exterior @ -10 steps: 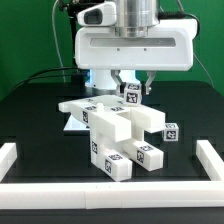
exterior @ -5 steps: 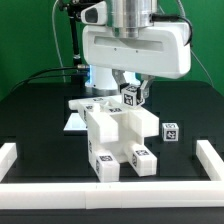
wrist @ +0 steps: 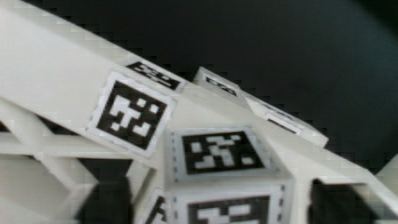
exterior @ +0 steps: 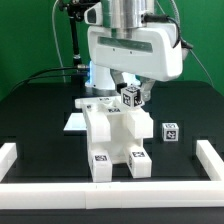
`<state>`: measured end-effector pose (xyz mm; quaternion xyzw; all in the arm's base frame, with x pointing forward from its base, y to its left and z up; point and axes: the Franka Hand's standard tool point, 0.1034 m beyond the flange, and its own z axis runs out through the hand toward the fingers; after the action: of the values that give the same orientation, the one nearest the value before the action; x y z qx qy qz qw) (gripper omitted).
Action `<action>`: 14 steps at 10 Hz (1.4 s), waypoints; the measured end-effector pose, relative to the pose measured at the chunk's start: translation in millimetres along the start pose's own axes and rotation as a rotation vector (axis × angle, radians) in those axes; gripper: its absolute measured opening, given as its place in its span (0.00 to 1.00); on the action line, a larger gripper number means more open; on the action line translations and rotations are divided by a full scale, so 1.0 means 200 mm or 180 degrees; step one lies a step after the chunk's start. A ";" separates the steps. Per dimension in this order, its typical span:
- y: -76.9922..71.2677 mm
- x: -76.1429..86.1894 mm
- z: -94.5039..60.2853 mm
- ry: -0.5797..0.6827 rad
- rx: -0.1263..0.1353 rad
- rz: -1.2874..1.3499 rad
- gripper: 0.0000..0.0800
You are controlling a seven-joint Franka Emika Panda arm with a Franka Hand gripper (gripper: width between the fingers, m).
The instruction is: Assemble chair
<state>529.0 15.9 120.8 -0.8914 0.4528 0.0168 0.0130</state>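
The black table (exterior: 30, 110) carries chair (exterior: 112, 130), small cube (exterior: 171, 131) and marker board (exterior: 74, 122).

The chair (exterior: 112, 138) looks like smooth white plastic, slightly glossy. The table (exterior: 35, 115) is matt black. Upper centre, the arm's housing (exterior: 135, 50) is glossy white.

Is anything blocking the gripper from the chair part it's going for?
Nothing visible does. The gripper is opening at the tagged top block of the chair. The one loose cube lies apart, at the exterior view's right.
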 end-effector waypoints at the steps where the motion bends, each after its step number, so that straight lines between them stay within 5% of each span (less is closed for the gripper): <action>1: 0.00 0.00 0.00 0.0002 -0.0002 -0.0156 0.71; 2: 0.00 -0.03 -0.01 0.0004 0.0011 -0.0500 0.79; 6: 0.01 -0.11 -0.09 0.0071 0.0116 -0.1796 0.81; 14: 0.00 -0.01 -0.03 0.0201 0.0026 -0.4211 0.81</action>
<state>527.7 17.0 126.3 -0.9815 -0.1900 -0.0226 0.0107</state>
